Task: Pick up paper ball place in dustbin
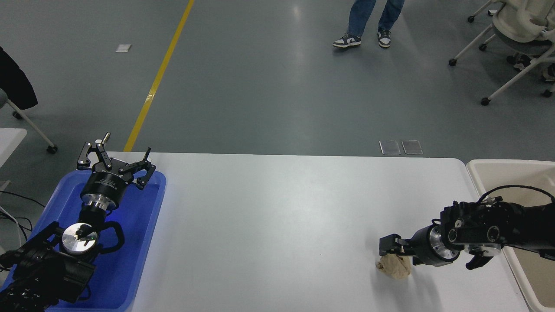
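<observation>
At the far left, around 8 o'clock of the picture, the left pincer (113,161) is hanging over the blue tray (143,242) with its fingers spread wide and nothing between them. I judge it is parked there so that it is not standing in the way of the other arm.

The white table (277,216) is lying in the middle, and nothing is resting on its central part.

Toward 4 o'clock, the paper ball (394,267) is sitting on the table, near the front edge. The right pincer (392,253) is reaching in from the right side, pointing almost straight down at the table, and its tip is lying over the upper part of the ball. The dark finger block is touching the paper or is just above it; from this high view I cannot tell if the fingers are released or clenched on the ball. The ball is not looking lifted, since its shadow is sitting directly under it. Probably the arm is coming down from above in order to take the wad from its top edge.

At the far right, at 3 o'clock, the dustbin (477,167) is standing just beside the table end. Its place is convenient, I think: the right arm is already crossing over its rim, so the carry would be short.

At 12 o'clock, a person's legs (368,21) are standing on the floor, well apart from the table.
</observation>
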Tool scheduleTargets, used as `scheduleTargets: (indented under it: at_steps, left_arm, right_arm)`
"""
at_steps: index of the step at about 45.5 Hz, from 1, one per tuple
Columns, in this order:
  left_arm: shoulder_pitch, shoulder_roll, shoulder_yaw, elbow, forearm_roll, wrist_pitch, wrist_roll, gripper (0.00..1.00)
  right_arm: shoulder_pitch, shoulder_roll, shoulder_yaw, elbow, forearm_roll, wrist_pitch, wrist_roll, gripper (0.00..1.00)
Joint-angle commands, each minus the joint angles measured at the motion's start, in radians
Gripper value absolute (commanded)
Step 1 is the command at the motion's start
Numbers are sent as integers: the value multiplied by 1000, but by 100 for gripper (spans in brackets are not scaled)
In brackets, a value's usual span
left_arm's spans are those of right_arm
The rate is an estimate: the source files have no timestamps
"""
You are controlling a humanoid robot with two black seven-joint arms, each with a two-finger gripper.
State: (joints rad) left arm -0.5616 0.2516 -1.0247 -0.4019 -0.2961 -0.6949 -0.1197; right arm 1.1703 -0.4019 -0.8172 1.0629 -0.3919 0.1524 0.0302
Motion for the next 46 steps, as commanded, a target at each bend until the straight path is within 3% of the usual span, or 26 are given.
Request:
scheduleTargets:
  at_steps: [1, 31, 40, 46]
  left_arm:
    - [0, 0, 0, 0, 0, 0, 0, 100]
    - [0, 0, 0, 0, 0, 0, 0, 100]
    - [0, 0, 0, 0, 0, 0, 0, 100]
    - [0, 0, 0, 0, 0, 0, 0, 100]
  right_arm:
    - [6, -3, -28, 40, -2, 13, -42, 0]
    - [480, -219, -36, 198, 11, 131, -47, 0]
    - [647, -252, -92, 232, 10, 211, -108, 0]
    - [749, -265, -146, 247, 10, 246, -110, 0]
